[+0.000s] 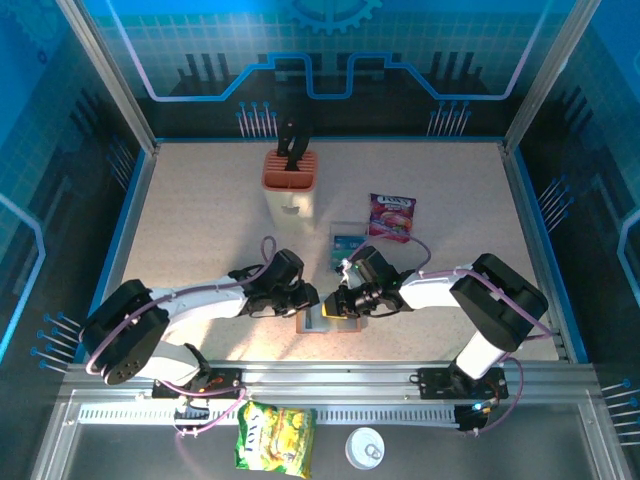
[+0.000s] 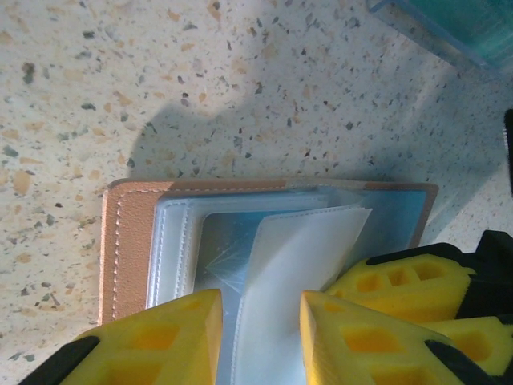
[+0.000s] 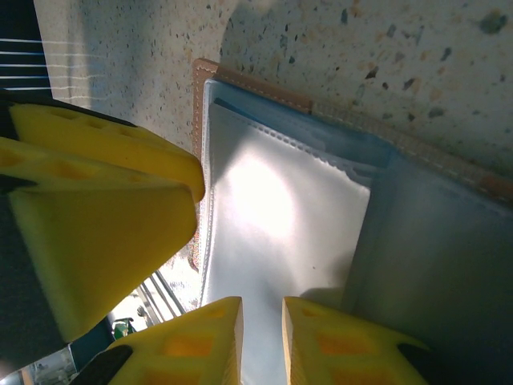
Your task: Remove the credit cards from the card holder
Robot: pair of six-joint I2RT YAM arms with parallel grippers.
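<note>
**Speckled table point(image 1: 200, 220), card holder point(image 2: 132, 241) lying open between my two hands**

The holder lies flat, spread open. From its left side my left hand point(image 2: 260, 329) comes in low, fingers parted astride a raised clear sleeve point(image 2: 296, 265), gripping nothing. From its right side my right hand point(image 3: 262, 337) tilts over the pockets, fingers nearly together. Whether they pinch a sleeve, I cannot tell. Any credit cards inside are hidden. I judge it best to pin the holder and draw along the pocket mouth.
</note>
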